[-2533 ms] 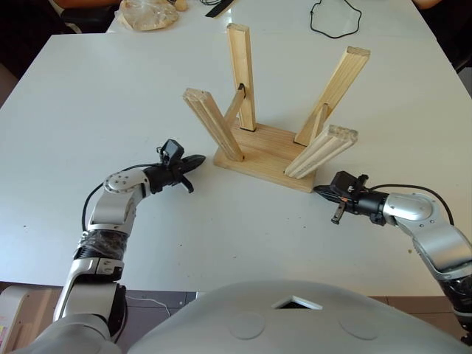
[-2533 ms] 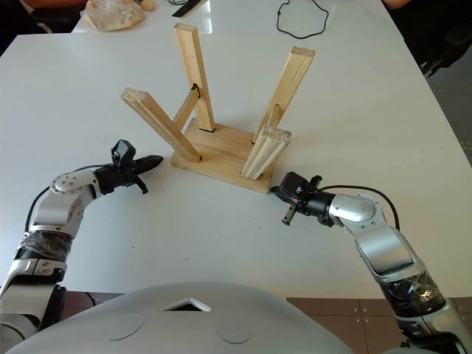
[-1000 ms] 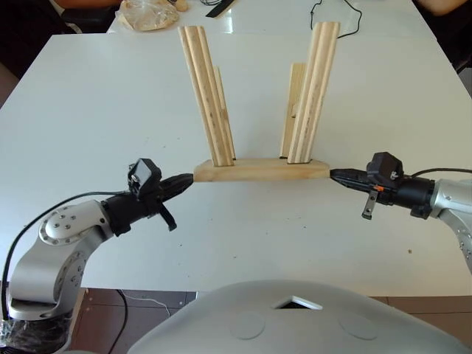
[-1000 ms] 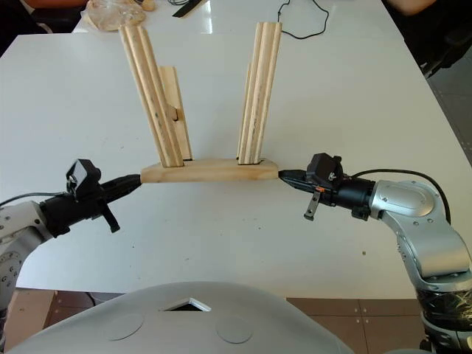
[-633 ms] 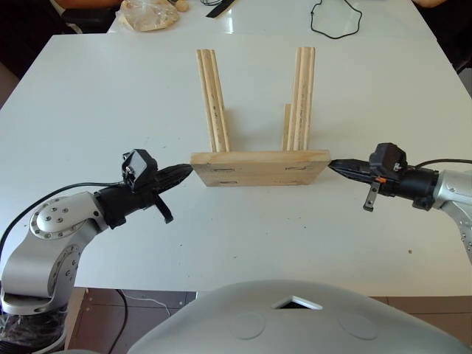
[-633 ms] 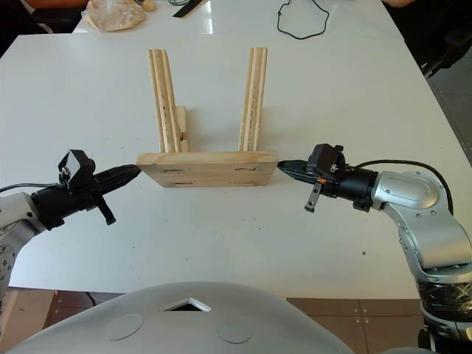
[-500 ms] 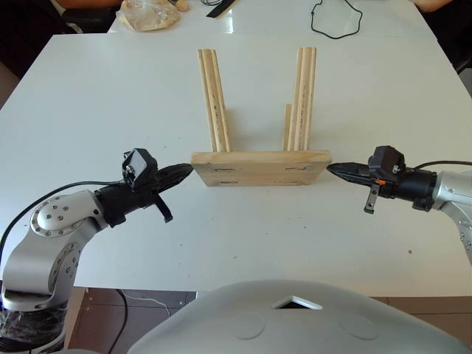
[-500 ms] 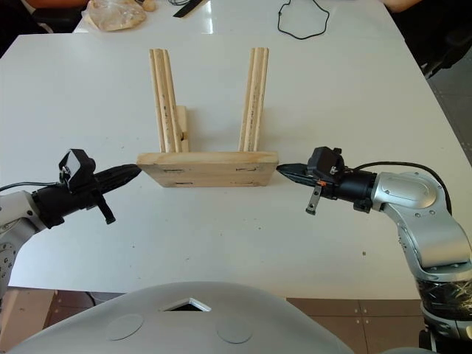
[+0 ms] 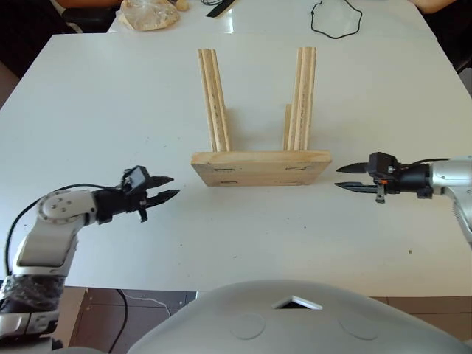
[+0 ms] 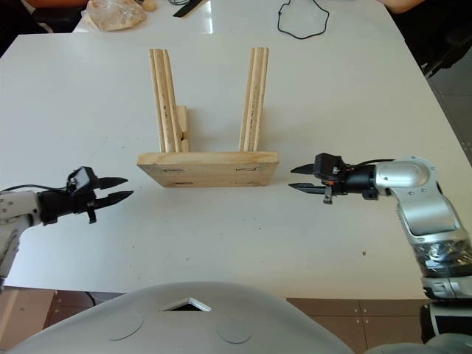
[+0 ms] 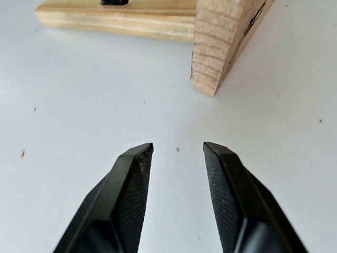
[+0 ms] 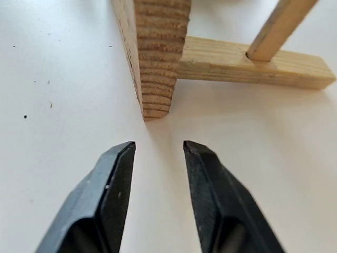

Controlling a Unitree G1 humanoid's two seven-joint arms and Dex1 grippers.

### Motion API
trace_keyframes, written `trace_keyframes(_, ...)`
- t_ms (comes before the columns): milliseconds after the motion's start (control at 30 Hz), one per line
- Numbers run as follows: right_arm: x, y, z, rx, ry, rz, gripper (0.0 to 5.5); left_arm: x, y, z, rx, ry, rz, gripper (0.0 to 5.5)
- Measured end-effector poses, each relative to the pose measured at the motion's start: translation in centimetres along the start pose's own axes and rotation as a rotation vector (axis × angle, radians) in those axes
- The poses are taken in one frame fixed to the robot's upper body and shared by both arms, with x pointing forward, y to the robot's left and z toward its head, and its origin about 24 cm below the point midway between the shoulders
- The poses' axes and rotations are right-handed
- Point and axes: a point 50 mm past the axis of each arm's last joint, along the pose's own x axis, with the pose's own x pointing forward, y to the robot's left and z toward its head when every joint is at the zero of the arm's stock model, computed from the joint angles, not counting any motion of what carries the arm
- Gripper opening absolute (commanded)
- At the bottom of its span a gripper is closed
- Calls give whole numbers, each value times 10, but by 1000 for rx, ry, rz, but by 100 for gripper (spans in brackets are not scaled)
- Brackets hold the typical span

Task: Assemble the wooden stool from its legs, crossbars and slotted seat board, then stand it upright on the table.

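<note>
The stool (image 9: 259, 167) lies on its side on the counter (image 9: 103, 110), between the left gripper (image 9: 171, 186) and right gripper (image 9: 341, 178), both spread apart, touching nothing.

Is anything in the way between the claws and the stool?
No, nothing visible. Only bare table lies between the left claw and the stool, and between the right claw and its other end.

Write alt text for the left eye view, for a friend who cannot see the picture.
A wooden stool lies on its side on a white table, with its seat board facing the camera and its legs pointing away. The left gripper and the right gripper hover open, one off each end of the seat board, touching nothing.
</note>
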Motion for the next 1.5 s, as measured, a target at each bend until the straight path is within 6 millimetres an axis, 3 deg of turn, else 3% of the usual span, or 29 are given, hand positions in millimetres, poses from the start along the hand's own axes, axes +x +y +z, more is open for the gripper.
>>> trace_keyframes(133, 13, -4, -3, 13, -16, 39, 279, 18, 7, 0, 67, -11, -38, 288)
trace_keyframes(233, 18, -5, -7, 32, -10, 60, 315, 27, 12, -1, 93, -16, -57, 292)
trace_keyframes(700, 46, -16, 4, 45, -59, 138, 320, 52, 12, 8, 141, -60, -239, 292)
trace_keyframes(800, 52, -16, 4, 45, -67, 145, 278, 56, 15, 11, 161, -78, -238, 292)
trace_keyframes(967, 58, -16, 3, 77, -105, 146, 210, 68, 16, 12, 180, -105, -239, 225)
trace_keyframes(1133, 54, -18, 7, 177, -176, 156, 151, 66, 20, 16, 122, -122, -252, 159)
trace_keyframes(1367, 24, -18, 37, 306, -330, 172, 151, 36, 23, 45, -147, -202, -316, 160)
trace_keyframes(1500, 10, -19, 45, 396, -434, 189, 151, 27, 23, 56, -233, -283, -347, 160)
